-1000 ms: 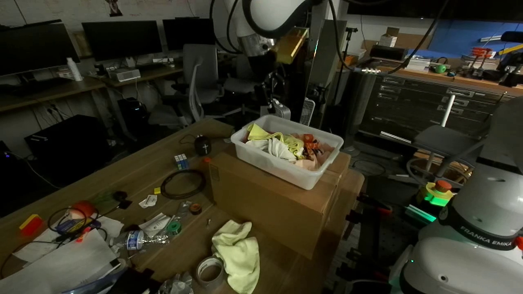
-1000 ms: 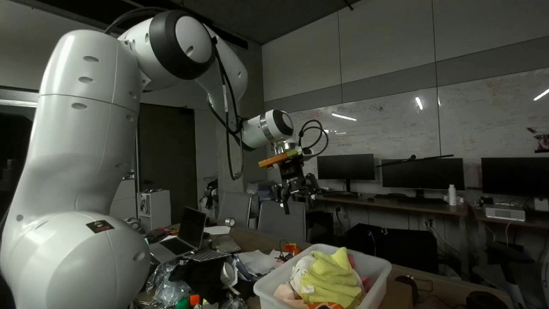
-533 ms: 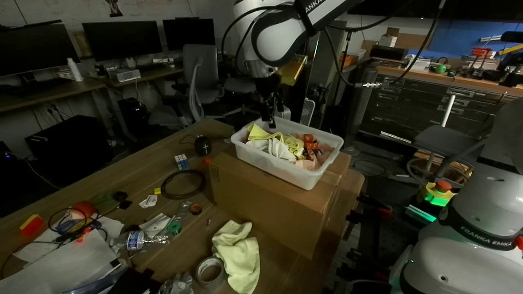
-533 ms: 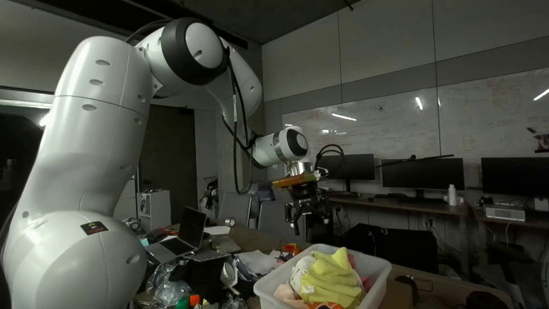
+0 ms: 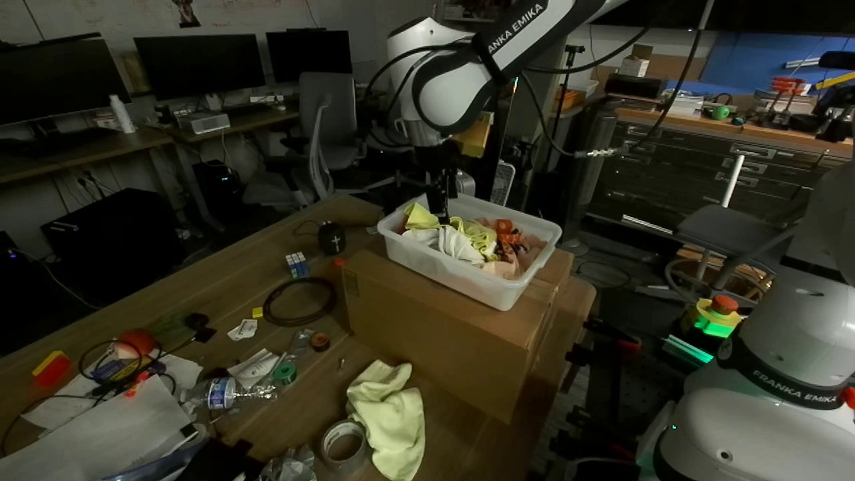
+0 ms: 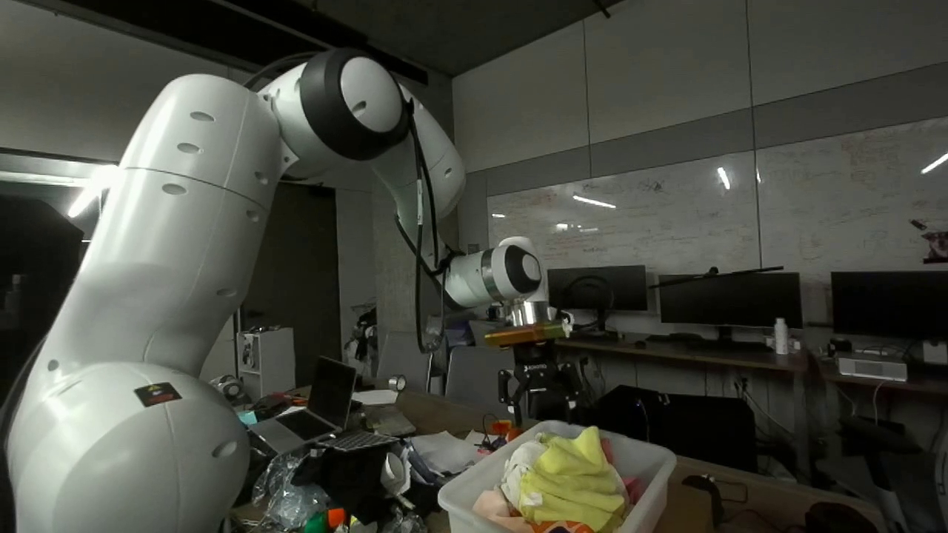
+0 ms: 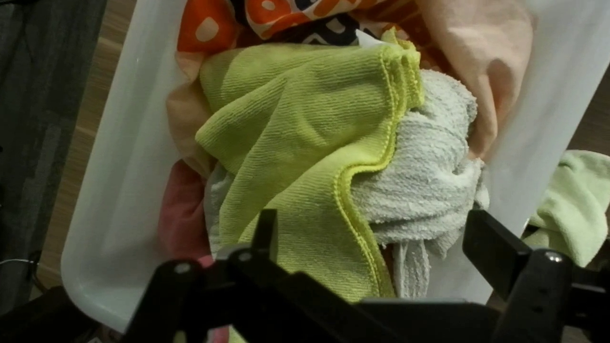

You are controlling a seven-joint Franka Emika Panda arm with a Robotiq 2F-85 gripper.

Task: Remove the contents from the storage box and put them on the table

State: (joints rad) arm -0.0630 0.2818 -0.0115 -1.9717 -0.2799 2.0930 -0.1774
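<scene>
We see the Robotiq gripper (image 7: 379,238), jaws parted wide, over one end of the white plastic tub (image 5: 454,275). Inside, a yellow-green cloth (image 7: 305,124) lies partly across a white cloth (image 7: 429,181), amid peach and pink fabric (image 7: 481,57). The tub sits on a cardboard carton (image 5: 434,334) on the wooden table (image 5: 220,280), where a pale green cloth (image 5: 394,421) lies.
</scene>
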